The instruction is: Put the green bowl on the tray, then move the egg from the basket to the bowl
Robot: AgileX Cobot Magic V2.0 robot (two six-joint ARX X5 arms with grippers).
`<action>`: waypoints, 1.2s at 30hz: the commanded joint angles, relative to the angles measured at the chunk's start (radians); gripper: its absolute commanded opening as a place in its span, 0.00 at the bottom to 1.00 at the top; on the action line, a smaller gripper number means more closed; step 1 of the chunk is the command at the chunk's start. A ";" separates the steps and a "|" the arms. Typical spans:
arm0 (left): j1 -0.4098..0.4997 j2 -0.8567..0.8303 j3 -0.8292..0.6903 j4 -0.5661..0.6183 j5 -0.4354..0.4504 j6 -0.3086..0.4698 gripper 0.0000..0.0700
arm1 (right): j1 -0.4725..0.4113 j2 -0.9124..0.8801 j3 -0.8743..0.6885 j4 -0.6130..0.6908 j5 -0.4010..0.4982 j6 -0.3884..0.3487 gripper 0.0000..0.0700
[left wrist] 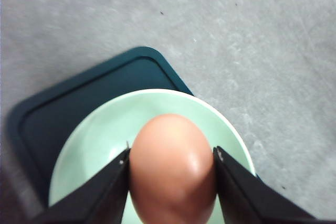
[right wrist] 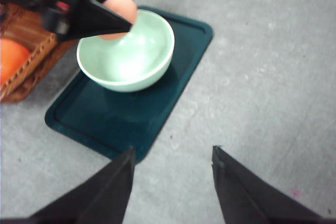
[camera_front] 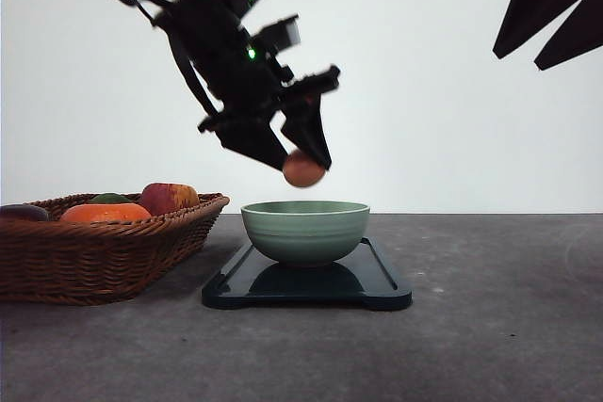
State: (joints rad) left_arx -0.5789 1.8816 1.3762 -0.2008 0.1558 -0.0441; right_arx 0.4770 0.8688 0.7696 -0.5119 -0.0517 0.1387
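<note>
Egg [camera_front: 302,168], smooth and brown, sits clamped in our left pincer [camera_front: 306,165] just above the ridged sage-green bowl [camera_front: 305,231]. That bowl stands on the flat dark tray [camera_front: 377,284] with rounded corners on the grey speckled bench [camera_front: 499,327], beside the woven wicker basket [camera_front: 104,251] of fruit. Our right pincer [right wrist: 172,179] hangs with its tapered black fingers spread wide, holding nothing.

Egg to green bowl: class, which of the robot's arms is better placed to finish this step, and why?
Left. The left gripper holds the egg directly above the green bowl on the tray; the right gripper hangs open, off to the side.
</note>
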 commanded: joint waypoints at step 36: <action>-0.013 0.125 0.021 0.004 -0.002 -0.034 0.62 | 0.006 0.005 0.004 -0.006 0.000 0.011 0.42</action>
State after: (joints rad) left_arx -0.5812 1.9823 1.3762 -0.2040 0.1555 -0.0632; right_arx 0.4770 0.8688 0.7696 -0.5232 -0.0517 0.1387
